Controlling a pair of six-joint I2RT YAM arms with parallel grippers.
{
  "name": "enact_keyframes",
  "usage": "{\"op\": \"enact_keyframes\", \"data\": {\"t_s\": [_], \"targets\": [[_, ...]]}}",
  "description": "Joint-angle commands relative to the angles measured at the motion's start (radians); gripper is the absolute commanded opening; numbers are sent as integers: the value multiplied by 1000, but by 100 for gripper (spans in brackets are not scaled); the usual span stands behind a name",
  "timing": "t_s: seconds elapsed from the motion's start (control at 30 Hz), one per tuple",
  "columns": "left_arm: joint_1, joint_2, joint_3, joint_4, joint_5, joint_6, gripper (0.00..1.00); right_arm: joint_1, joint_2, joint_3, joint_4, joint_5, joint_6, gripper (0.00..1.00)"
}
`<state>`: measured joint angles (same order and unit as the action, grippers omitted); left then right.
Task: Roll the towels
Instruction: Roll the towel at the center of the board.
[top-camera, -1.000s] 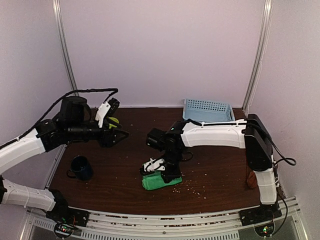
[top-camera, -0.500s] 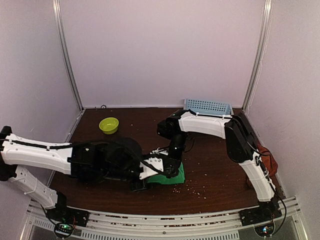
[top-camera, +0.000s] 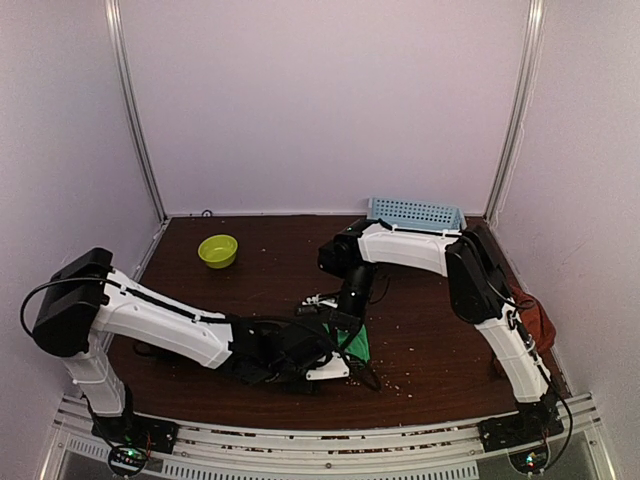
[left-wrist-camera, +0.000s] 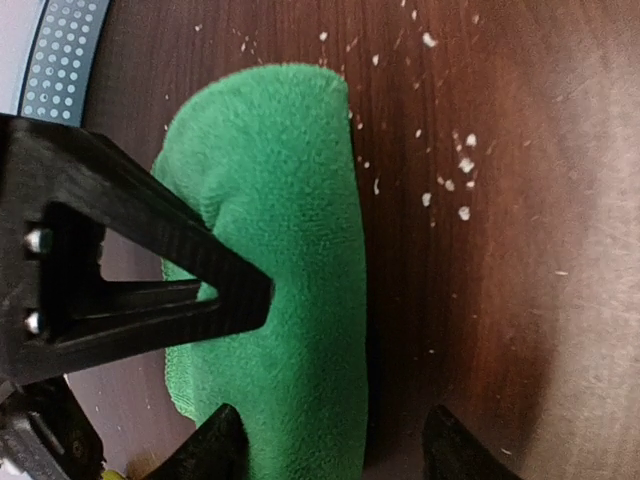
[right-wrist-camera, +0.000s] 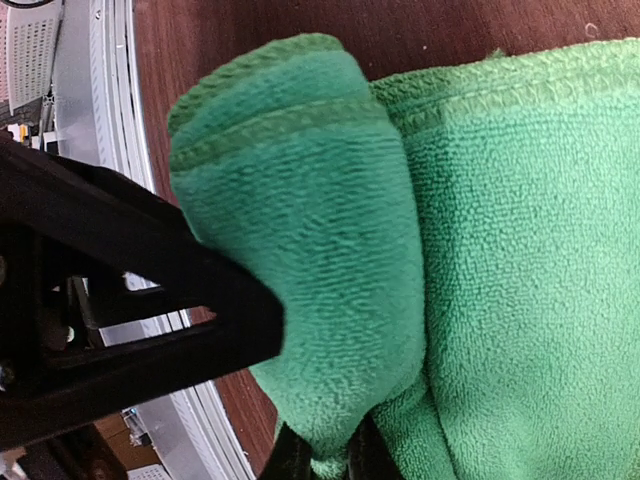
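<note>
The bright green towel (top-camera: 357, 345) lies near the table's front middle, partly rolled. In the right wrist view its rolled part (right-wrist-camera: 300, 220) lies left of the flat part (right-wrist-camera: 530, 250). My right gripper (right-wrist-camera: 328, 462) is shut, pinching a fold of the green towel at the roll's near end; from above it (top-camera: 345, 325) slants down onto the cloth. My left gripper (left-wrist-camera: 335, 455) is open at the roll's end (left-wrist-camera: 290, 250), one fingertip (left-wrist-camera: 215, 450) over the cloth and the other over bare wood. From above it (top-camera: 335, 360) lies low, just left of the towel. The rust towel (top-camera: 541, 318) is bunched at the right edge.
A light-blue basket (top-camera: 415, 213) stands at the back right. A yellow-green bowl (top-camera: 218, 250) sits at the back left. Pale crumbs (left-wrist-camera: 450, 185) dot the dark wooden table (top-camera: 430, 330) right of the towel. My left arm (top-camera: 170, 325) lies low across the front left.
My left arm swung down from the far left and reached across the front, bringing its open gripper to the green towel. The right gripper stayed on the towel.
</note>
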<state>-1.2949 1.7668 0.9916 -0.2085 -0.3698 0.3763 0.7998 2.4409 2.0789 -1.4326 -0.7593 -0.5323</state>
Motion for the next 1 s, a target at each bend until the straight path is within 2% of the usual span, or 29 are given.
{"op": "enact_keyframes", "data": {"t_s": [0.0,0.13,0.27,0.33,0.4,0.43,0.53,0.6,0.63,0.8,0.9,0.97], "targets": [[19,83,34,89,-82,42,61,-10,75,-27,74,114,-24,2],[19,150,51,106,-136,51,56,-10,46,-35,74,90,-44,2],[21,176,66,96,-104,47,39,-14,-20,-32,74,50,-80,7],[20,190,89,62,-64,28,27,-24,-58,-13,74,27,-87,16],[20,202,120,-1,-16,-2,17,-50,-110,12,75,-11,-86,22],[20,199,132,-42,12,-22,15,-73,-140,26,76,-30,-87,29],[22,208,194,-173,117,-95,11,-132,-252,42,75,-86,-98,38],[22,235,255,-291,207,-147,10,-162,-319,10,76,-118,-117,49],[22,247,281,-343,251,-168,10,-174,-354,-14,75,-121,-125,51],[43,278,370,-471,470,-246,9,-300,-540,-81,75,-127,-134,52],[84,327,437,-527,621,-278,9,-420,-678,-146,75,-321,-166,51],[120,363,473,-541,736,-296,9,-432,-769,-229,76,-348,-210,50]]}}
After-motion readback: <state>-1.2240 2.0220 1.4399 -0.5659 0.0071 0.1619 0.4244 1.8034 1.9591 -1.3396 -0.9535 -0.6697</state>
